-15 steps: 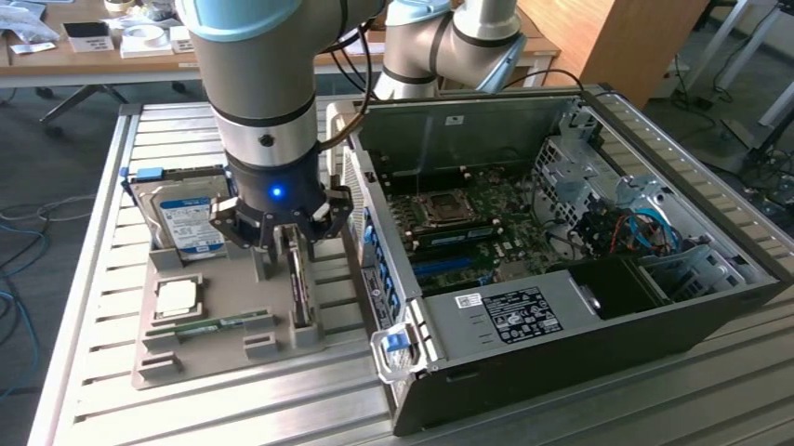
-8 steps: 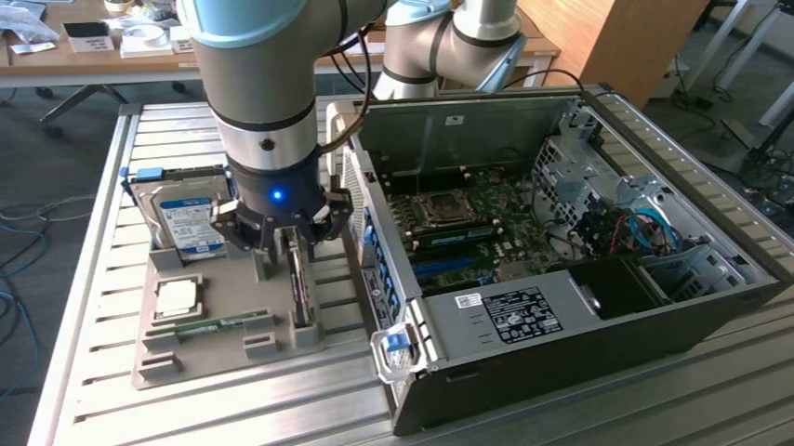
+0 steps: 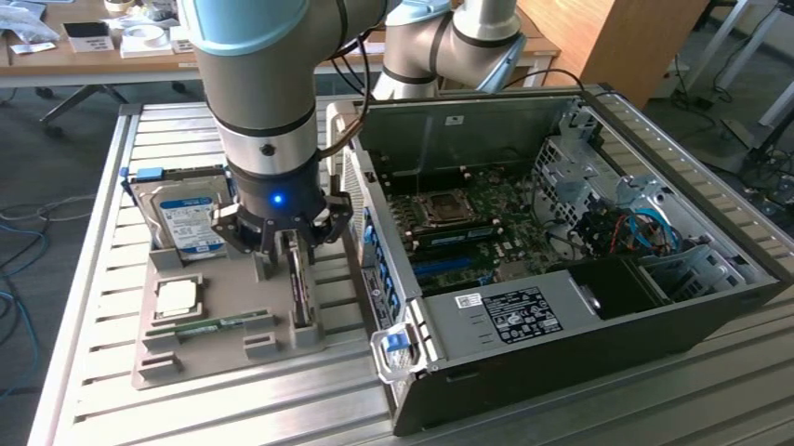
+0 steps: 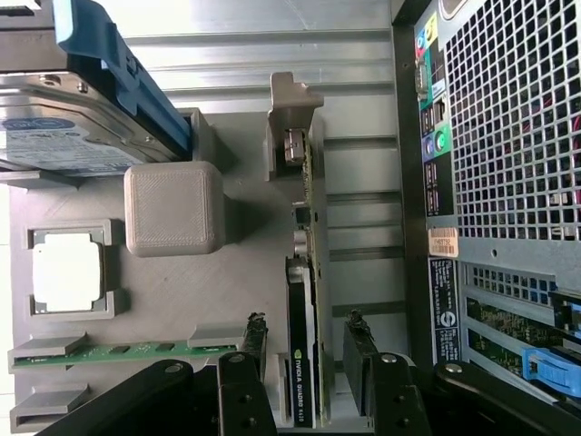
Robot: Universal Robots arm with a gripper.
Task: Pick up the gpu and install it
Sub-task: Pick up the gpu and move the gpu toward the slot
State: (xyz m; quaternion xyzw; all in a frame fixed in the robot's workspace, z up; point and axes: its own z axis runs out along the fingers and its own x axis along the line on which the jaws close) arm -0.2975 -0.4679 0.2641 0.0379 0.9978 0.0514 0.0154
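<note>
The gpu (image 3: 300,293) stands on its long edge in a slot of the grey parts tray (image 3: 186,362), a thin dark card with a green board and a pale metal bracket at one end. My gripper (image 3: 296,249) hangs right over it, low on the card. In the wrist view the gpu (image 4: 304,272) runs between my two black fingers (image 4: 257,336), one on each side. My gripper (image 4: 307,322) is open, with a narrow gap left on both faces of the card.
The tray also holds a silver hard drive (image 3: 186,221), a square processor (image 3: 178,297) and a green RAM stick (image 3: 211,327). An open computer case (image 3: 694,307) lies close beside the tray, its motherboard (image 3: 478,218) exposed. The case's rear panel (image 4: 499,136) is near the card.
</note>
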